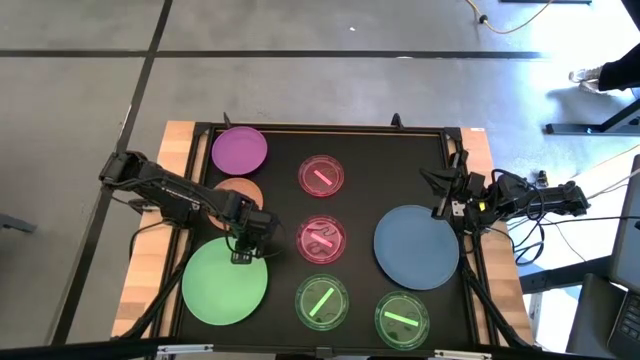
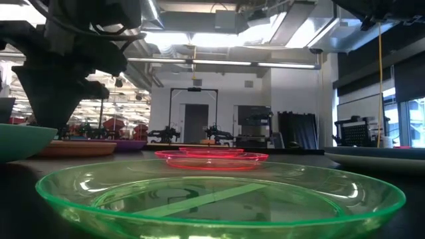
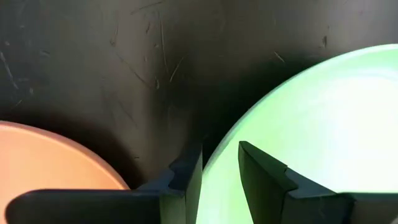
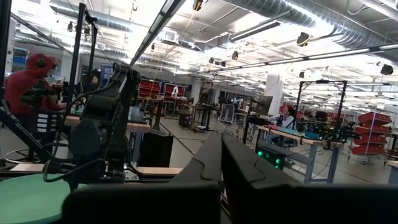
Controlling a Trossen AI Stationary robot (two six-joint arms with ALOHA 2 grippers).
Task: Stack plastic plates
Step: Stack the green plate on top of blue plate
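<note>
My left gripper (image 1: 242,250) stands at the far rim of the large green plate (image 1: 225,283), pointing down and shut on that rim. The orange plate (image 1: 240,190) lies just beyond it, partly under the arm, and the purple plate (image 1: 240,150) is farther back. The large blue plate (image 1: 416,247) lies flat on the right. Two small pink plates (image 1: 322,175) (image 1: 322,240) and two small green plates (image 1: 322,302) (image 1: 402,318) sit in the middle and near. My right gripper (image 4: 221,158) is shut and waits above the mat's right edge. No white plate shows. My left gripper pinches the green plate's far rim (image 3: 217,158) between its two fingers, coming from above and pointing down. One finger (image 3: 267,183) is over the plate's face and the other (image 3: 186,180) is outside it, above the mat. Whether the plate is lifted I cannot tell.
A black mat (image 1: 280,200) with a raised frame covers the table. Bare mat lies between the orange and green plates and around the pink plates. Beyond the table, a person in red (image 4: 28,81) sits at a bench in the room.
</note>
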